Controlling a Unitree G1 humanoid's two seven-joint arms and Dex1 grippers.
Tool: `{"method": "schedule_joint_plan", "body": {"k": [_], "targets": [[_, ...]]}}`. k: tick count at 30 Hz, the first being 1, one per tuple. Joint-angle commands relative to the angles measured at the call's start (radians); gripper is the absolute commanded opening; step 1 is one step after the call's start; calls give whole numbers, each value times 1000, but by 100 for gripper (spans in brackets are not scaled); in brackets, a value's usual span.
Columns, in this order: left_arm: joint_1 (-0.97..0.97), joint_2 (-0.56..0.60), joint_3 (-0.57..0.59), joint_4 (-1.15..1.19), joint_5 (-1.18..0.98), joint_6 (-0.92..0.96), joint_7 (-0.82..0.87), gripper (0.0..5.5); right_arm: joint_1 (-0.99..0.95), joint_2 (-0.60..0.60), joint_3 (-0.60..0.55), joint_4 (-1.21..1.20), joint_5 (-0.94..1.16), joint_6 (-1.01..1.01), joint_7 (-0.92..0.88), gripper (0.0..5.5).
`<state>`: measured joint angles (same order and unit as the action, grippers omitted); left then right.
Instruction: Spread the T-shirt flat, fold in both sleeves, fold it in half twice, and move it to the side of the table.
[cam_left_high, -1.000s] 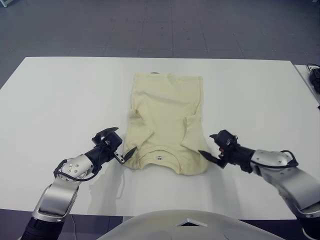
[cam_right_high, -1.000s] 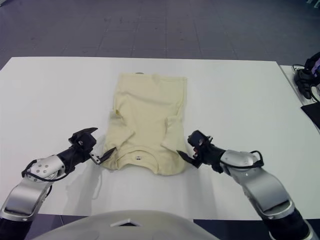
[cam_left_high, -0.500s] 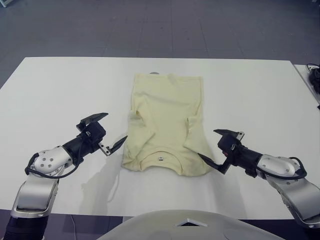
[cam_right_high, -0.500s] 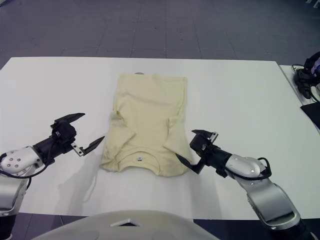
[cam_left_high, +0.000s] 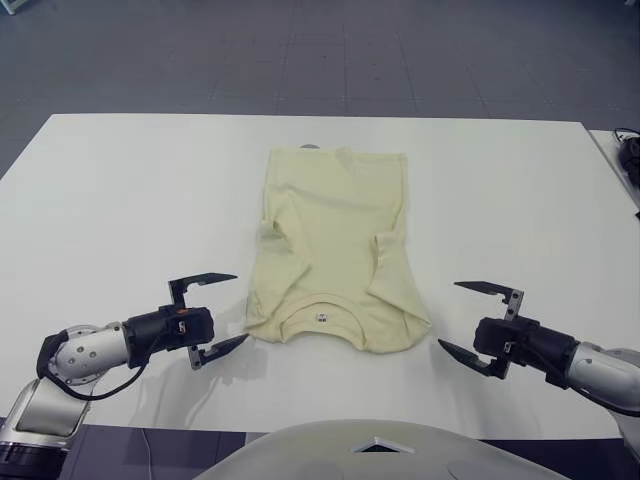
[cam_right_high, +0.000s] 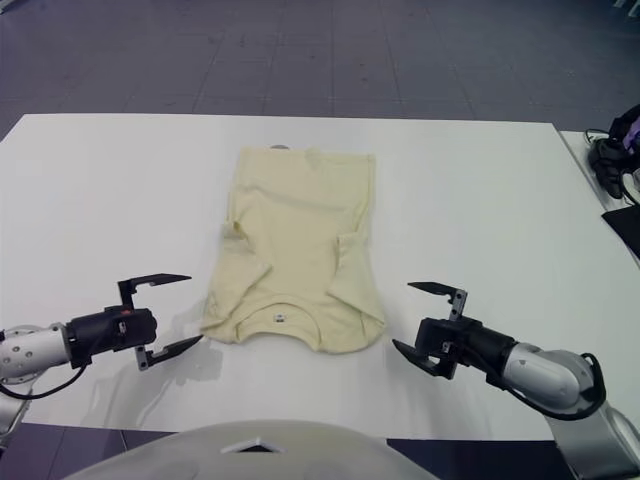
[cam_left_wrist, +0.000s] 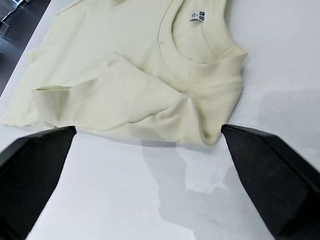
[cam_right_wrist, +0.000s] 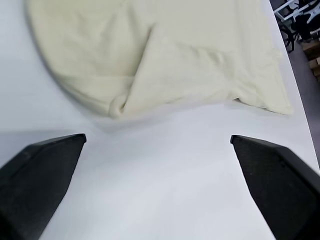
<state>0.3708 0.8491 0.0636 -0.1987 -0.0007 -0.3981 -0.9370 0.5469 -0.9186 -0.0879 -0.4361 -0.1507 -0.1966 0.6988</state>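
Cream shirt (cam_left_high: 335, 250) mid-counter (cam_left_high: 120, 180), sleeves folded in, collar end toward me.
My left jaws gape wide just off its near-left corner; my right jaws, equally wide, hang just off the near-right one. Its long axis runs straight away from me, between both arms, neither nearer.

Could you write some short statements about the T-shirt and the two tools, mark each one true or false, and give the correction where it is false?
1. Both sleeves lie folded in over the T-shirt. True.
2. The collar is at the end nearest the robot. True.
3. The left tool is shut on the collar. False: it is open and apart from the cloth.
4. The right tool holds a sleeve. False: it is open and empty, over bare table.
5. The T-shirt is folded in half. False: it lies at full length.
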Motion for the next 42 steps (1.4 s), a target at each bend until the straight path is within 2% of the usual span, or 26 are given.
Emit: {"method": "schedule_joint_plan", "body": {"k": [1, 6, 16, 30, 34, 38, 42], "targets": [[-60, 33, -54, 67, 119, -63, 18, 508, -87, 19, 89, 98, -135, -76, -36, 540], [-145, 58, -130, 158, 243, -184, 45, 425, -134, 53, 189, 178, -237, -158, -94, 540], [-200, 114, -221, 250, 268, -314, 54, 246, -199, 28, 291, 311, -239, -296, -75, 365], [-306, 116, -355, 336, 314, -364, 48, 12, -256, 31, 352, 364, -94, -159, 54, 133], [-328, 120, -371, 345, 296, -342, 43, 0, -262, 42, 346, 304, 55, -16, 126, 66], [-333, 143, -365, 275, 156, -276, -18, 0, -268, 23, 299, 164, 255, 176, 201, 1], [-356, 147, -331, 137, -36, -120, -95, 0, -320, -2, 199, 23, 463, 402, 248, 1]]}}
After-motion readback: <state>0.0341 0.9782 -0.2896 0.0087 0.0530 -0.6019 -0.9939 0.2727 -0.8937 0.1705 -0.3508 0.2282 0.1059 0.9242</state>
